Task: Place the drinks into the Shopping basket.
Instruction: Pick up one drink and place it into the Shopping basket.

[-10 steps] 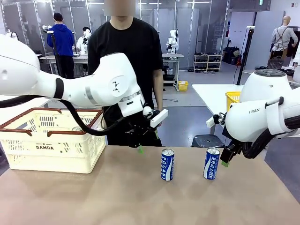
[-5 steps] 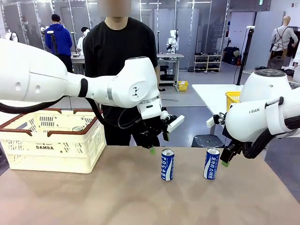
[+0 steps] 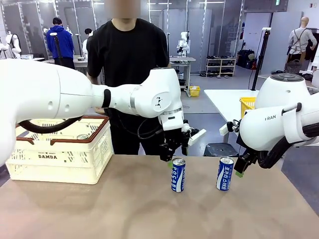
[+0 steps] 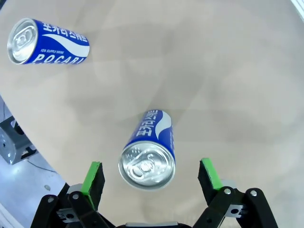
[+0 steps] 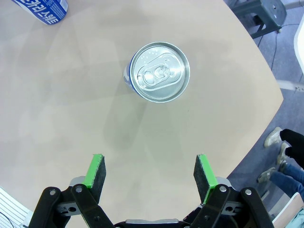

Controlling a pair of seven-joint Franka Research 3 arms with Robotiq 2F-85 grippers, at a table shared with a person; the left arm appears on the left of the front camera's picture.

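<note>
Left gripper: open, jaws wide. In the left wrist view I see its green pads standing either side of the nearer can, above its lid and touching neither side.

Nearer can: blue and white, upright on the table, well to the right of the Shopping basket.

Farther can: same blue and white, upright, farther right of the basket, apart from the nearer can.

Right gripper: open, nothing between the pads. It hangs just beside the farther can, on the side away from the basket. In the right wrist view the can's lid lies ahead of the fingers, not between them.

Basket: cream, brown rim, on the table's left end. I can see a silver can top inside it; I cannot tell that can's colour.

A person in black stands behind the table, right of the basket.
</note>
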